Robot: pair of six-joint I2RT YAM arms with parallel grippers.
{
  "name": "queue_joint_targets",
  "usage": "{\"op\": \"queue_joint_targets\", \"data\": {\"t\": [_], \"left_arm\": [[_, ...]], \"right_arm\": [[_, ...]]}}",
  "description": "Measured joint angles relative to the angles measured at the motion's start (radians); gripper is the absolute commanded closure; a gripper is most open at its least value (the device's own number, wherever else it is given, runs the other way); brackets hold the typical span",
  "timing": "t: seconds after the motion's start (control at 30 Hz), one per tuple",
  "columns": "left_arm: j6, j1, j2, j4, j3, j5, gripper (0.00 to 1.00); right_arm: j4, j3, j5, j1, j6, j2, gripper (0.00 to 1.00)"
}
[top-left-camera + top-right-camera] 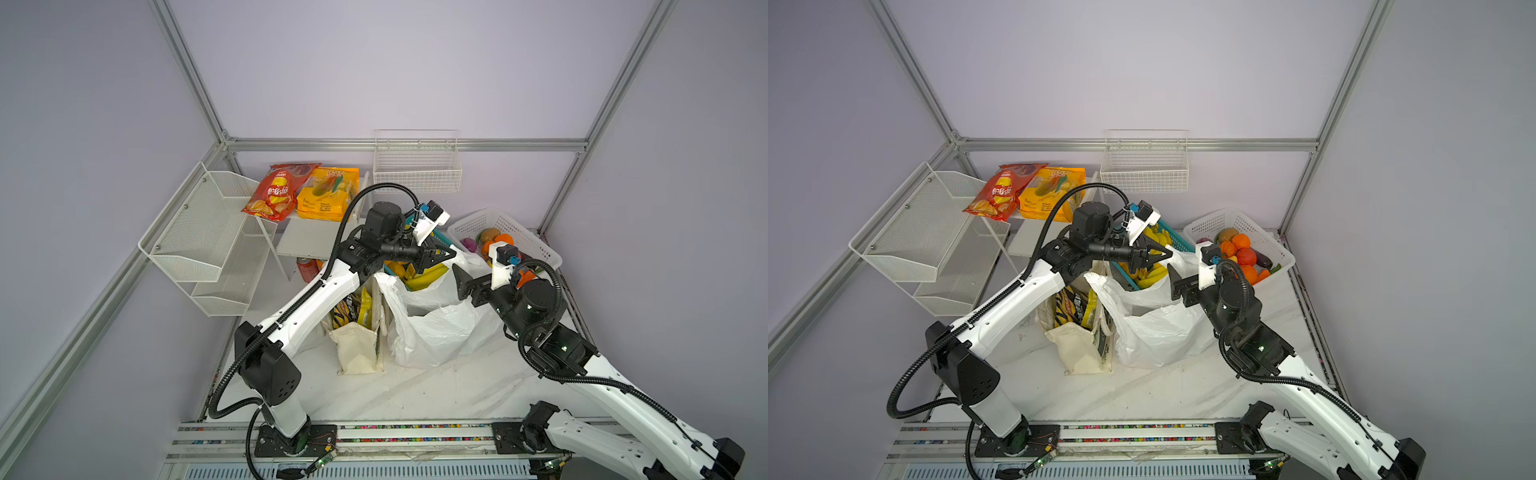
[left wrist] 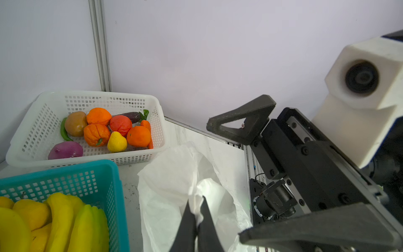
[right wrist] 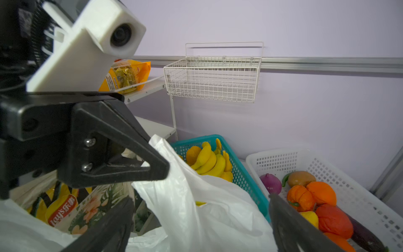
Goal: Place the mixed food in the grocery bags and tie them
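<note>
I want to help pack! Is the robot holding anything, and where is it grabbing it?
The left gripper is pinching the plastic bag by its top edge. The right gripper is open and holds nothing.

L arm [image 1: 316,303] reaches fwd from its base, elbow bent, forearm rising, wrist roughly level and aimed toward the R side. L gripper [image 1: 452,252] has jaws pressed together, tips pointing at the R gripper [image 2: 224,182]. R arm [image 1: 623,399] comes up from its base and folds at the elbow, wrist turned inward. R gripper jaws are spread wide, facing the L tips, close but apart.
</note>
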Motion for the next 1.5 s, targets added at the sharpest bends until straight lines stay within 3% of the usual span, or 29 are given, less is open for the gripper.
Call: {"op": "queue_joint_targets", "data": {"t": [0.17,0.27,0.63,0.9,0.97,1.0,1.13,1.2,1.27,1.3,1.4,1.5], "left_arm": [[0.008,0.013,-0.009,-0.048,0.000,0.035,1.00],[0.008,0.033,-0.020,-0.055,0.000,0.066,1.00],[0.007,0.064,-0.076,-0.021,0.000,0.153,1.00],[0.003,0.072,-0.080,0.008,-0.001,0.179,1.00],[0.002,0.072,-0.080,0.011,-0.001,0.182,1.00],[-0.002,0.072,-0.080,0.013,-0.001,0.182,1.00],[-0.020,0.072,-0.080,0.025,-0.001,0.182,1.00],[-0.033,0.072,-0.080,0.027,-0.001,0.181,1.00],[-0.047,0.072,-0.078,0.027,-0.002,0.181,1.00],[-0.052,0.072,-0.076,0.027,-0.003,0.182,1.00],[-0.075,0.072,-0.065,0.037,-0.003,0.186,1.00],[-0.103,0.071,-0.055,0.068,-0.003,0.194,1.00]], "right_arm": [[-0.024,-0.002,-0.038,-0.005,-0.132,-0.011,0.02],[-0.041,0.011,-0.133,-0.043,-0.182,-0.015,0.02],[-0.140,0.217,-0.790,-0.392,-0.218,0.172,0.02],[-0.207,0.327,-1.127,-0.431,-0.283,0.352,0.04],[-0.208,0.329,-1.182,-0.431,-0.288,0.375,0.14],[-0.204,0.326,-1.209,-0.431,-0.289,0.386,0.23],[-0.162,0.266,-1.278,-0.431,-0.264,0.393,0.78],[-0.118,0.201,-1.283,-0.431,-0.240,0.381,0.84],[-0.045,0.092,-1.270,-0.430,-0.196,0.341,0.82],[-0.005,0.023,-1.253,-0.429,-0.167,0.307,0.76],[0.079,-0.130,-1.173,-0.418,-0.086,0.192,0.42],[0.142,-0.180,-1.073,-0.386,-0.042,0.104,0.12]]}}
